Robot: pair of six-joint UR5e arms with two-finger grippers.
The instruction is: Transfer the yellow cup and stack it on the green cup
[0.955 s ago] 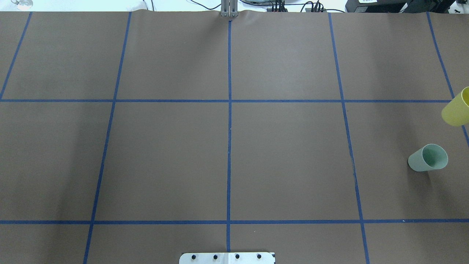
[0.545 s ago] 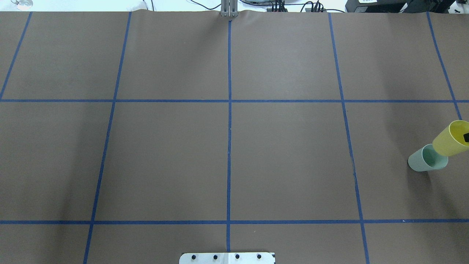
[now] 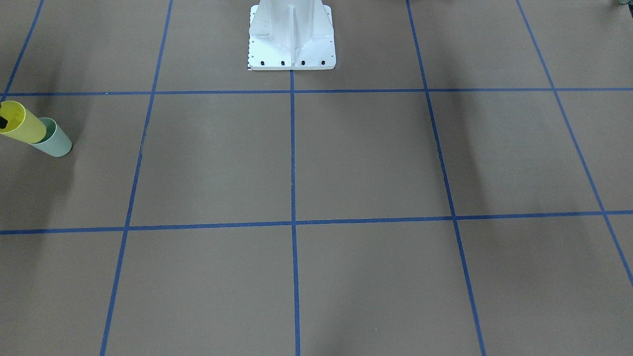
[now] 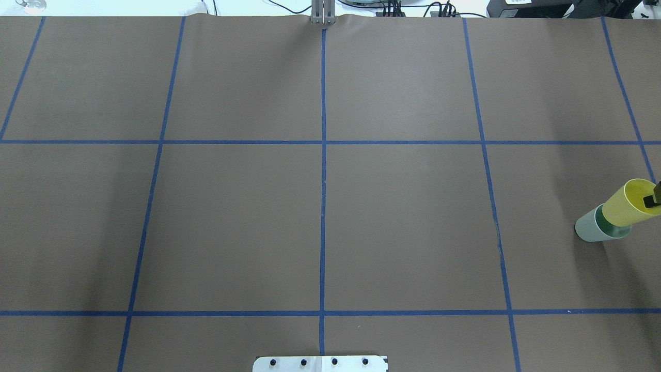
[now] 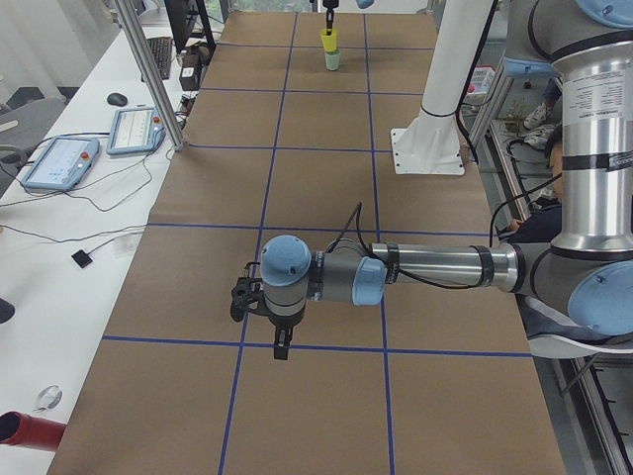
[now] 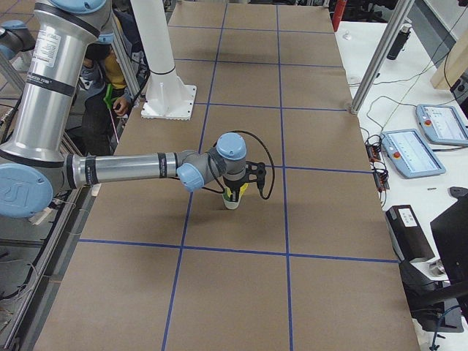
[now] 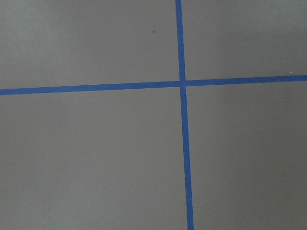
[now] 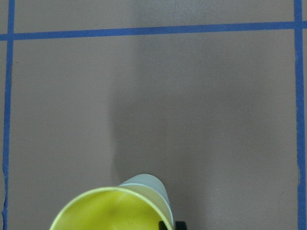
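The yellow cup (image 4: pixel 625 202) stands upright with its base set into the mouth of the pale green cup (image 4: pixel 587 230), at the table's far right. Both show at the left edge of the front view: the yellow cup (image 3: pixel 23 124) and the green cup (image 3: pixel 57 142). My right gripper (image 4: pixel 652 198) is shut on the yellow cup's rim, with one black finger inside it. The right wrist view looks down into the yellow cup (image 8: pixel 110 211), with the green cup (image 8: pixel 151 186) beneath it. My left gripper (image 5: pixel 280 341) hangs over the table's left end; I cannot tell whether it is open or shut.
The white robot pedestal (image 3: pixel 292 39) stands at the table's middle edge. Blue tape lines grid the brown table (image 4: pixel 403 222). The cups stand close to the table's right end. Teach pendants (image 6: pixel 409 153) and a metal post (image 6: pixel 376 62) stand along the far side.
The yellow cup, held by my right gripper, has moved from the far right edge toward the green cup and come down into its mouth. The green cup has not moved.
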